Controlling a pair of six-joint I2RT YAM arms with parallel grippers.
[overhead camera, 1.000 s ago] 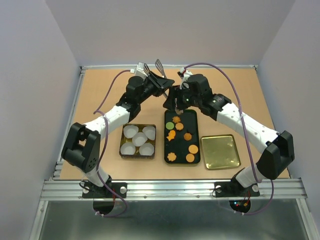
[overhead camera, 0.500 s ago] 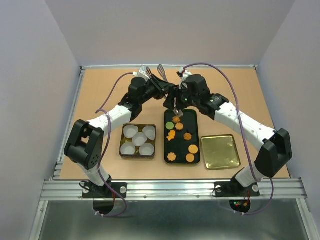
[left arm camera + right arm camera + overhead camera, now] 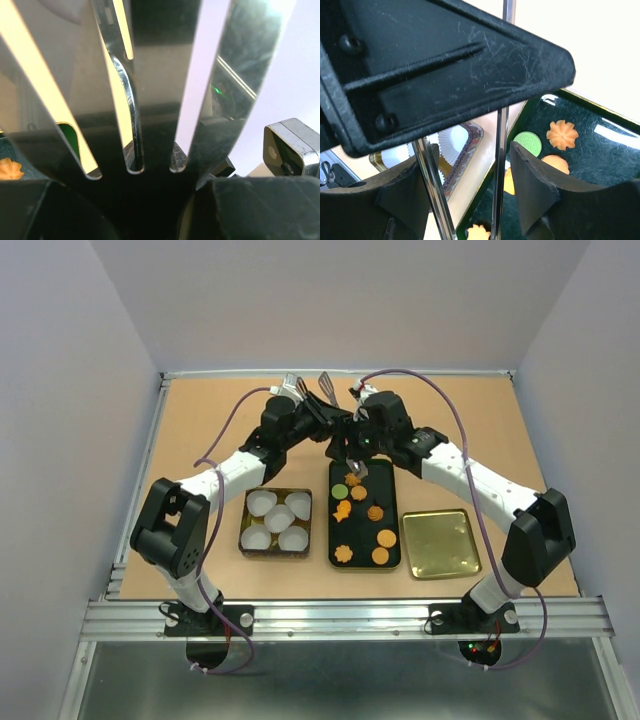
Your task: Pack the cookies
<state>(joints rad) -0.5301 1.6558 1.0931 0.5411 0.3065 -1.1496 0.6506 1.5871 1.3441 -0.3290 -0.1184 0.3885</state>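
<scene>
Several cookies lie on a black tray (image 3: 390, 475): a green round one (image 3: 341, 490), an orange star (image 3: 342, 510), plain rounds (image 3: 386, 537) and a flower (image 3: 343, 553). My left gripper (image 3: 318, 413) is shut on a slotted metal spatula (image 3: 325, 383), whose blade (image 3: 155, 75) fills the left wrist view. My right gripper (image 3: 350, 447) holds thin metal tongs (image 3: 498, 150) and hangs over the tray's far end. Below the tongs, the right wrist view shows the green cookie (image 3: 527, 142) and an orange swirl (image 3: 562, 135). The two grippers are almost touching.
A gold tin (image 3: 246, 530) with several white pleated paper cups stands left of the tray. Its gold lid (image 3: 440, 543) lies to the right. The left gripper's black body (image 3: 445, 65) crosses the top of the right wrist view. Walls enclose the table.
The left gripper with the spatula has moved slightly down. The right gripper has come down a little over the tray's far end. The cookies have not moved.
</scene>
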